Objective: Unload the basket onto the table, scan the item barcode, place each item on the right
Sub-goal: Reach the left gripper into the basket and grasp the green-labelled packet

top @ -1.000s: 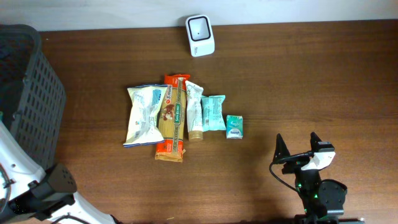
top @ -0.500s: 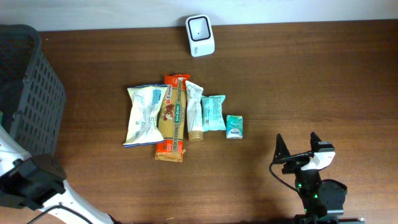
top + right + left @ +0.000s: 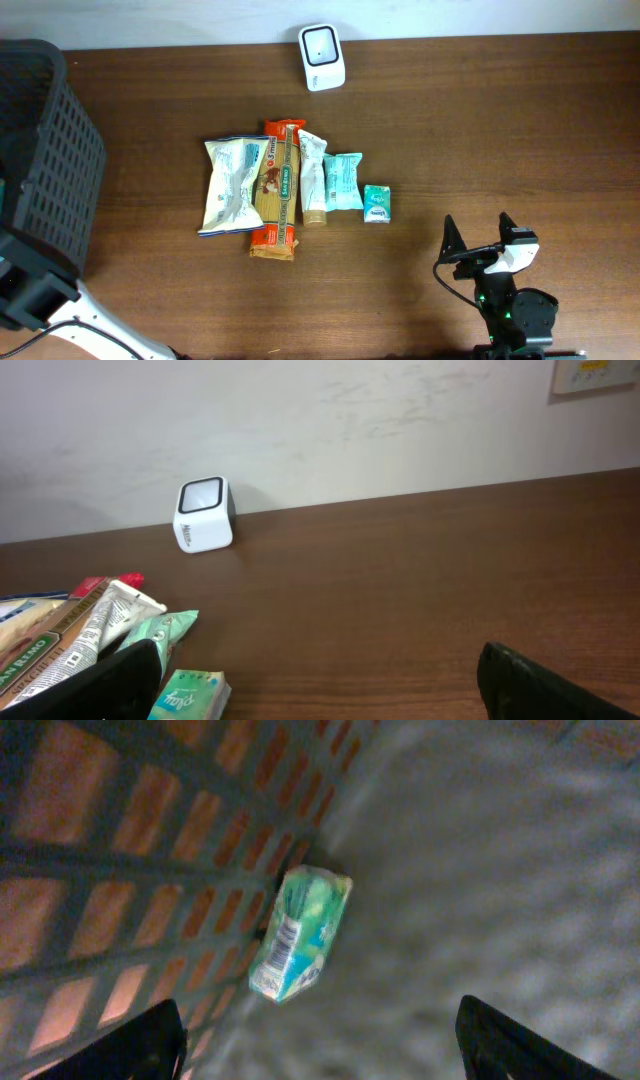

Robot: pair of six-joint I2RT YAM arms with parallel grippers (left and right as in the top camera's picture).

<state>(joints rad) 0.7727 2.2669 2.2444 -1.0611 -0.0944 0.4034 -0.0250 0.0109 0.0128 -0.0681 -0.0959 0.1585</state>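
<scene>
Down inside the basket [image 3: 70,160], a green packet [image 3: 300,932] lies against the lattice wall. The left gripper [image 3: 318,1020] hangs above it, fingers spread and empty. On the table [image 3: 500,120], the other packets [image 3: 278,190] lie in a row near the scanner [image 3: 321,43], likely for easy picking. The right gripper [image 3: 310,660] waits spread wide, holding nothing.

scanner [image 3: 322,44] white | table [image 3: 500,130] dark-brown woodgrain | basket [image 3: 60,150] dark-grey lattice | packet [image 3: 300,932] in basket green

Dark slatted basket [image 3: 60,150] at the left edge of the wooden table [image 3: 500,130], pale wall [image 3: 400,420] behind.
</scene>
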